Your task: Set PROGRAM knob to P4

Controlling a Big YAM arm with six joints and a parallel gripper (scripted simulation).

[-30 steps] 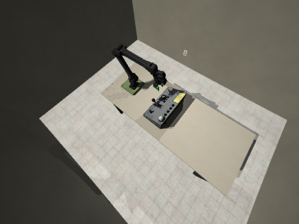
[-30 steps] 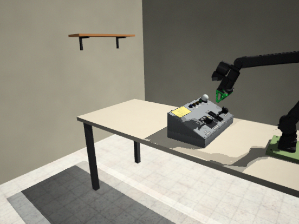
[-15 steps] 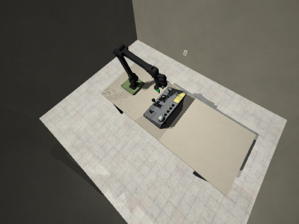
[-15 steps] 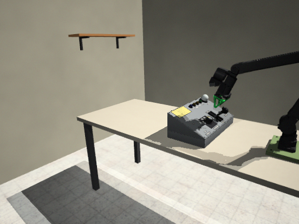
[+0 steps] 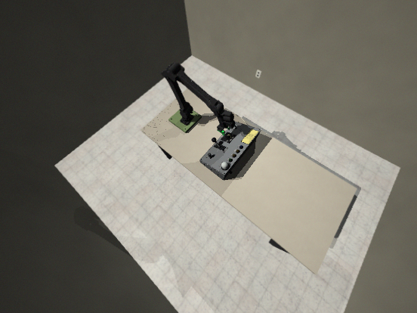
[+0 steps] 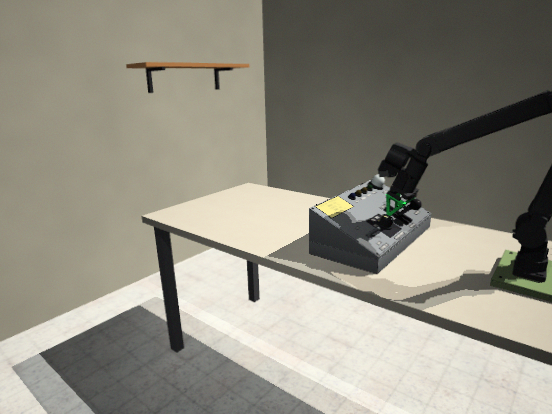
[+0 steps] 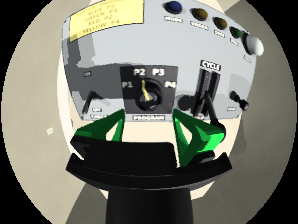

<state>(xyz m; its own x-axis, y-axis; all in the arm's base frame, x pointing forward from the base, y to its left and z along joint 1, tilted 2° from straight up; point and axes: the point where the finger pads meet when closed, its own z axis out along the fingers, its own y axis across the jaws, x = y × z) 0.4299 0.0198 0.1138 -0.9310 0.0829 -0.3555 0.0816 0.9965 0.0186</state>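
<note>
The grey console point(image 5: 229, 151) stands on the table near the arm's base; it also shows in the exterior view point(image 6: 369, 225). In the wrist view the black PROGRAM knob point(image 7: 145, 95) sits in a dark square with marks P2, P3 and P4 around it. Its pale pointer aims up and slightly left, near P2. My gripper point(image 7: 148, 112) with green fingers is open and empty, just above the knob, one finger to each side. It also shows above the console's panel in the top and exterior views point(image 5: 223, 131) point(image 6: 396, 205).
On the panel I see a yellow note point(image 7: 107, 15), a row of round buttons point(image 7: 202, 18), a white ball knob point(image 7: 253, 43), a black slider lever point(image 7: 201, 99) right of the knob and a small toggle point(image 7: 88, 102) to its left. The arm's green base plate point(image 5: 184, 120) is to the right of the console in the exterior view.
</note>
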